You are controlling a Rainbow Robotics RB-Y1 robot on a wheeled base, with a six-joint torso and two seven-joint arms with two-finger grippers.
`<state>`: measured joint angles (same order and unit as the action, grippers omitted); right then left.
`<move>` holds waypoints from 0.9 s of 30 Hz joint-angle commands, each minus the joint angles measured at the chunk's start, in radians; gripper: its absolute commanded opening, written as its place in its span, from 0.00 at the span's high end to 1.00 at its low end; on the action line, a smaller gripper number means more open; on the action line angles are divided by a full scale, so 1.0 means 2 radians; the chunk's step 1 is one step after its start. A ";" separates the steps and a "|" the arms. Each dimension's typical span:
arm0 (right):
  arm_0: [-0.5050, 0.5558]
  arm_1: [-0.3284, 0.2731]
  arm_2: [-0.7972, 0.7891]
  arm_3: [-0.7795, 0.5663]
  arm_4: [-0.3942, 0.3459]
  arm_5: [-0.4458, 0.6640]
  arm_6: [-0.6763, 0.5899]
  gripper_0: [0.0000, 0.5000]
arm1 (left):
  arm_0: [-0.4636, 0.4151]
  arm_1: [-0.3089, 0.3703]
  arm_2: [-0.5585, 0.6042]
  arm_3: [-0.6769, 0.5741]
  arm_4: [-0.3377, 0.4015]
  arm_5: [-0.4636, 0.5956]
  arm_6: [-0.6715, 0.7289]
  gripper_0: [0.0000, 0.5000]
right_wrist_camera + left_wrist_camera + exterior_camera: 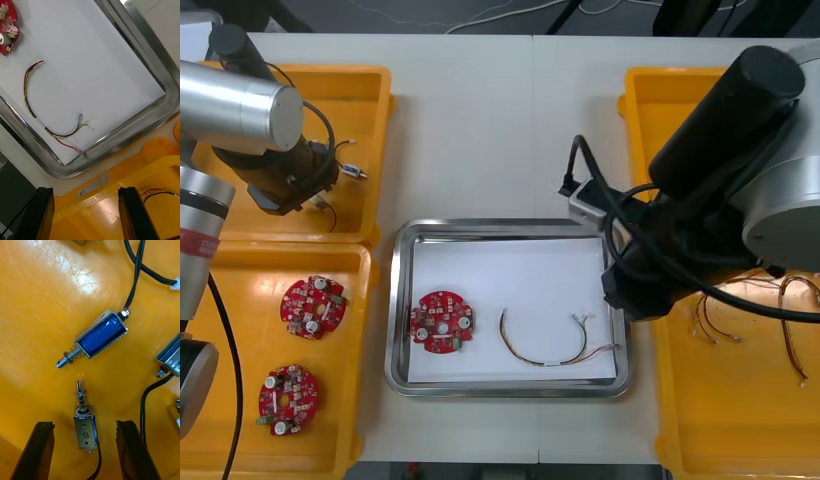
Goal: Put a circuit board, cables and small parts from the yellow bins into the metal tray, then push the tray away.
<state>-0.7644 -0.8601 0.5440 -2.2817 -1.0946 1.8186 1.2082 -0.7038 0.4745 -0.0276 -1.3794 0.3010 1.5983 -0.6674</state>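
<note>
My left gripper is open low in the far left yellow bin. A small metal part with a spring lies between its fingers. A bigger blue-bodied small metal part lies just beyond. The metal tray, white inside, holds a round red circuit board and a red and yellow cable. My right gripper is open and holds nothing. It hangs over the near right bin's rim, beside the tray's right edge, with the cable ahead of it.
Two more circuit boards lie in the near left bin. Red and yellow cables lie in the near right bin. Black cables and a third small metal part crowd the left gripper.
</note>
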 commanded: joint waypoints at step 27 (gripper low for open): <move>0.176 -0.064 -0.270 -0.001 0.034 0.048 -0.169 0.00 | 0.021 0.013 0.010 -0.018 0.034 -0.011 0.005 0.08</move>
<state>-0.4189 -0.9446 0.0287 -2.2818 -1.0600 1.9067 0.9506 -0.6763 0.4689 -0.0269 -1.3791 0.3523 1.5477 -0.6675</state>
